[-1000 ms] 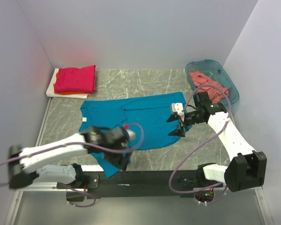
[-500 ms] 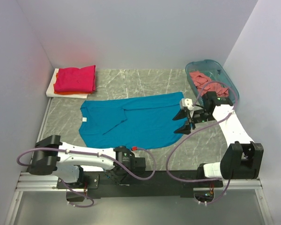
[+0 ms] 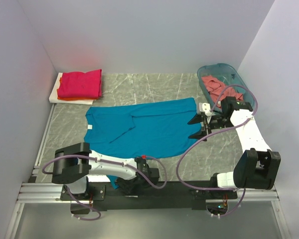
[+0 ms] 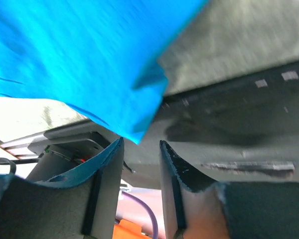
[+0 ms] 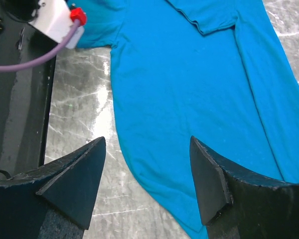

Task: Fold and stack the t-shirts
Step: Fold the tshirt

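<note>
One teal-blue t-shirt [image 3: 144, 132] lies spread (right fingers [image 5: 79, 184] apart).

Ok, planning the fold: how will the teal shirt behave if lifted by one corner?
Probably floppy: the teal shirt lies flat, sleeve folded over, near corner spilling over the table edge. Thin-looking, so likely light; expect sagging from one hold.

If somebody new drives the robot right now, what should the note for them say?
Left gripper: jaws apart, tips at the near corner of the teal shirt, not pinching it.
Right gripper: open over that shirt's right edge.
Done: magenta shirt folded atop orange shirt on the white board.
To do: teal shirt lies spread flat; salmon shirt sits in the basket; fold and stack both.
</note>
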{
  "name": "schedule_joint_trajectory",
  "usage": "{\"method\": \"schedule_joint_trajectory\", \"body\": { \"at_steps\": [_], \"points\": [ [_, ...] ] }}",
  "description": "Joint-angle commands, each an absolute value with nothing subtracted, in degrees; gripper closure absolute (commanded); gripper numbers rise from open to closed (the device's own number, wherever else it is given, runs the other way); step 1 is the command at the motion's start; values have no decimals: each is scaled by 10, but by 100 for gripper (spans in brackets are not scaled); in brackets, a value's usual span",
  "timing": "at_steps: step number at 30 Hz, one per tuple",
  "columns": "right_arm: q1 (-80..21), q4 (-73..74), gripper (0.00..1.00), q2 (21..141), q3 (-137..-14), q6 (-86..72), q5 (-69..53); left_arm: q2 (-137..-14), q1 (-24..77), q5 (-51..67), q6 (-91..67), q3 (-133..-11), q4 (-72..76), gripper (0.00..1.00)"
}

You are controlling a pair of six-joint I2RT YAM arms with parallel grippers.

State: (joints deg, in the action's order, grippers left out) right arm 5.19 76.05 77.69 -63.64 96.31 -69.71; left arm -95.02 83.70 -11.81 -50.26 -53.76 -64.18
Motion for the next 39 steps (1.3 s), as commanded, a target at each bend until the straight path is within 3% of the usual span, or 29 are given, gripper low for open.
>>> {"method": "schedule_joint_trajectory", "body": {
  "at_steps": [1,17,32,35,39],
  "points": [
    [57,824,26,757,-643,976,-716,-959,822,-149,-497,-551,-640,60],
    [66,824,26,759,-643,974,-722,-915,812,-90,-496,-480,-610,64],
    [68,824,26,755,-642,972,-723,-925,795,-104,-468,-479,-590,68],
    [68,824,26,755,-641,972,-722,-929,792,-102,-463,-476,-584,71],
    [68,824,26,751,-640,972,-717,-924,792,-99,-462,-475,-584,90]
  ]
}}
